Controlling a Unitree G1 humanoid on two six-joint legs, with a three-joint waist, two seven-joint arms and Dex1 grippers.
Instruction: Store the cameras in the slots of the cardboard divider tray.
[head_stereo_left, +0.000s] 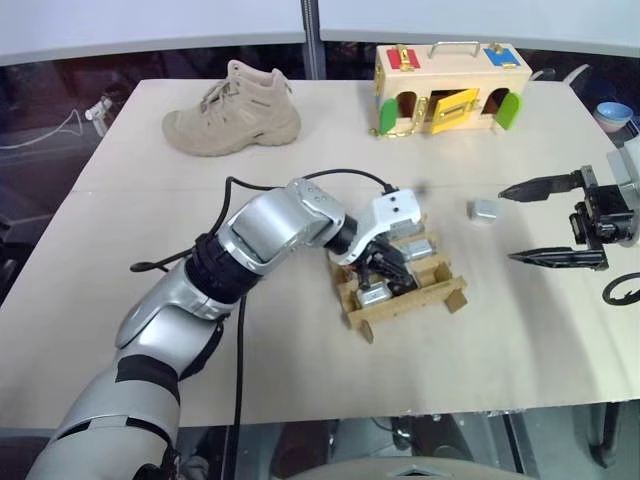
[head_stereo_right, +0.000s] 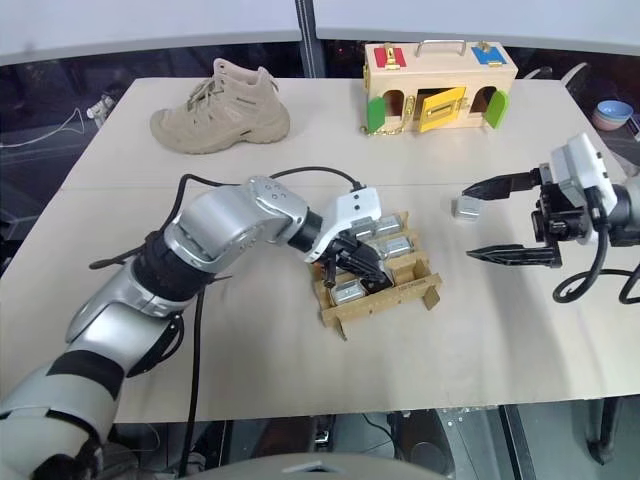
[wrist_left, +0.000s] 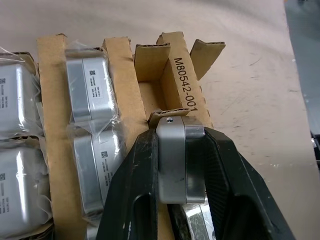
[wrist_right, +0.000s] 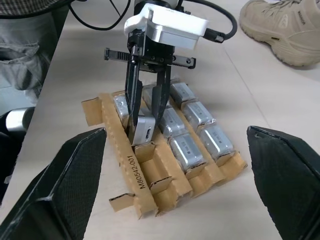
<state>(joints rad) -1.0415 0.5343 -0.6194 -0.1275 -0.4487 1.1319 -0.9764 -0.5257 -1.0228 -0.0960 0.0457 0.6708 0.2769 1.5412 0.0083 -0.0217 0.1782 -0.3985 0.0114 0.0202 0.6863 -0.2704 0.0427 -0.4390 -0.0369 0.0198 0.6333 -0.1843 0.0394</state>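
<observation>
The cardboard divider tray lies mid-table with several cameras, silver and wrapped in clear plastic, lying in its rows. My left gripper points down over the tray and is shut on one more camera. That camera's lower end is down in the outer row, next to the printed strip. A loose camera lies on the table to the right of the tray. My right gripper hovers open just right of that loose camera, its fingers wide apart and holding nothing.
A tan shoe and a pale wooden box with coloured doors stand at the table's back. A black cable trails along my left arm. A blue bowl sits beyond the right edge. A person's clothing shows beside the table.
</observation>
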